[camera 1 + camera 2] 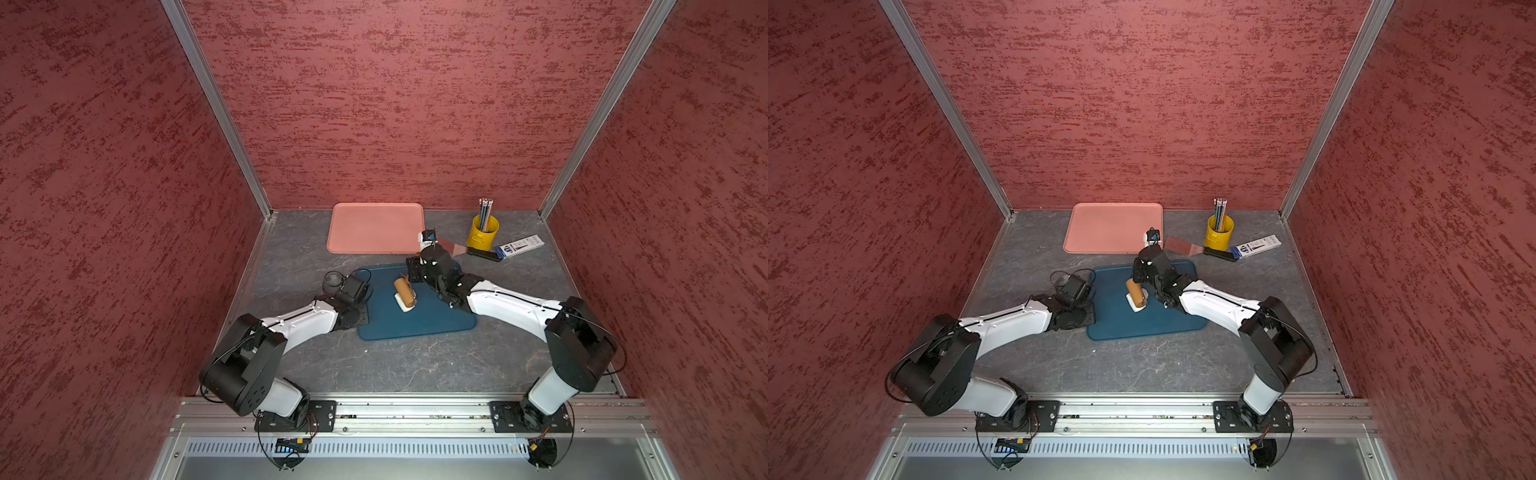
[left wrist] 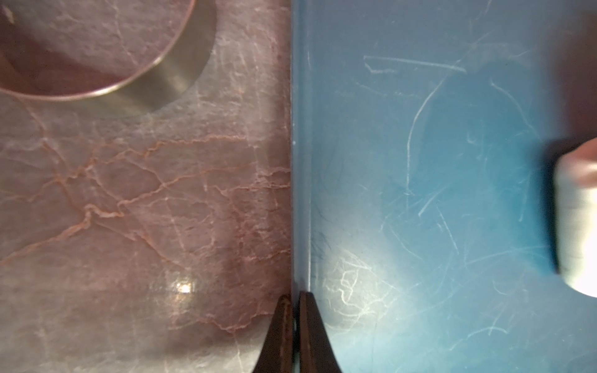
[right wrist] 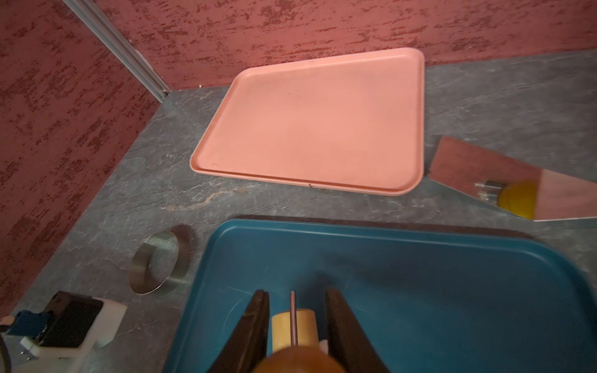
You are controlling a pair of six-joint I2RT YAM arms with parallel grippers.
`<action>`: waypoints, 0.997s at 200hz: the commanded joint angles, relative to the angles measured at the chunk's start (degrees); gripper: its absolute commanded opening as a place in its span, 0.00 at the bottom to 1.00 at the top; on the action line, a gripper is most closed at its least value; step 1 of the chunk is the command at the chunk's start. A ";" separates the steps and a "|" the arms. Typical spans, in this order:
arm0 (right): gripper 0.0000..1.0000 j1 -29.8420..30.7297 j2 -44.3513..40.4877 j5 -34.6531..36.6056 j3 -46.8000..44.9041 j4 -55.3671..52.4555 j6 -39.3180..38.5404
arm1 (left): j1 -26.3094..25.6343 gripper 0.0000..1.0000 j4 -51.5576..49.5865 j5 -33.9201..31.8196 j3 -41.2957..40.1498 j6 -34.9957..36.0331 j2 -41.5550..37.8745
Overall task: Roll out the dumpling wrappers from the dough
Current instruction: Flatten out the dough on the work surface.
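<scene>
On the blue tray (image 1: 415,326) the white dough (image 1: 402,305) lies under the wooden rolling pin (image 1: 404,291), which the right hand (image 3: 297,294) grips from 1 o'clock, the left hand (image 2: 292,300) sits pinched shut at the tray's 9 o'clock edge, and the pink tray (image 1: 374,228) lies at 12 o'clock.

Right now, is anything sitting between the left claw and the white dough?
Nothing visible: only bare blue tray lies between the shut left gripper and the dough. The rolling pin in the right gripper lies over the dough, not between.
</scene>
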 commanded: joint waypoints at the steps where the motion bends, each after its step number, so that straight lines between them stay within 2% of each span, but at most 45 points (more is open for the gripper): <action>1: 0.00 -0.18 1.52 1.11 -1.84 -8.65 -5.00 | -0.02 0.00 0.69 -0.51 0.14 -0.02 0.26; 18: 0.00 5.91 5.48 -0.31 -0.44 -8.12 -1.08 | -0.10 0.00 2.01 0.24 0.71 0.01 0.81; 27: 0.00 7.06 6.80 -1.49 -0.78 -6.67 1.76 | -0.08 0.00 2.19 0.33 1.03 0.12 0.76; 45: 0.00 5.84 6.45 -0.20 -2.54 -6.39 3.20 | -0.10 0.00 1.61 -0.09 1.10 -0.09 0.10; 66: 0.00 1.79 1.34 0.91 -4.35 -7.36 0.62 | -0.08 0.00 1.99 0.09 0.34 0.29 -0.31; 82: 0.00 1.21 -2.16 3.35 -2.15 -9.55 -2.58 | -0.10 0.00 2.85 0.78 -0.06 0.67 -0.06; 99: 0.00 1.38 -4.25 -0.98 0.58 -8.22 -1.38 | -0.09 0.00 4.31 1.72 -0.59 0.65 0.21; 121: 0.00 2.54 -3.84 -5.57 4.93 -5.76 1.00 | -0.19 0.00 4.51 2.43 -0.46 0.63 0.10; 149: 0.00 3.33 -0.26 -6.04 9.30 -4.69 0.75 | -0.28 0.00 4.12 2.07 -0.88 0.80 -0.48; 169: 0.00 3.32 2.31 -6.44 8.55 -2.94 1.04 | -0.20 0.00 3.28 1.36 -0.55 1.15 -0.31; 181: 0.00 3.34 3.97 -5.31 7.02 -2.53 0.84 | -0.19 0.00 3.38 1.19 -0.70 1.00 -0.49; 199: 0.00 2.98 3.45 0.23 2.11 -1.38 -2.11 | -0.10 0.00 2.77 1.07 -0.43 0.63 -0.49</action>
